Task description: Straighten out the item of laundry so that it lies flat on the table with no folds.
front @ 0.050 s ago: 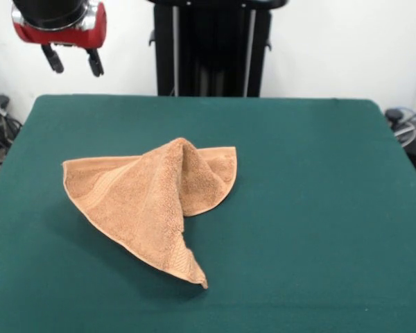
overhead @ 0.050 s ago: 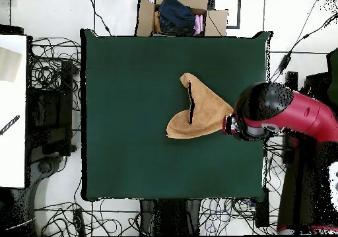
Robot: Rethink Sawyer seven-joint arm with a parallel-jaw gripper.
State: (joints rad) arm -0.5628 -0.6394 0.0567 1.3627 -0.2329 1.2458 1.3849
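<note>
The orange-tan item of laundry (front @ 0.050 s ago: 149,201) lies crumpled near the middle of the green table (front @ 0.050 s ago: 312,208). It is folded over on itself, with a raised ridge peaking at its far side and one corner pointing toward the front edge. My gripper (front @ 0.050 s ago: 74,62) hangs high above the table, near the towel's edge, open with nothing between its fingers. From overhead, the towel (overhead @ 0.050 s ago: 198,112) shows as a folded heart-like shape on the table (overhead @ 0.050 s ago: 132,82). The arm's red and black head (overhead @ 0.050 s ago: 257,110) sits right beside its right edge and hides the gripper.
A cardboard box (overhead @ 0.050 s ago: 146,16) holding dark and pink clothes stands beyond the table's top edge in the overhead view. Cables (overhead @ 0.050 s ago: 53,69) litter the floor around the table. A white surface (overhead @ 0.050 s ago: 12,115) lies at the far left.
</note>
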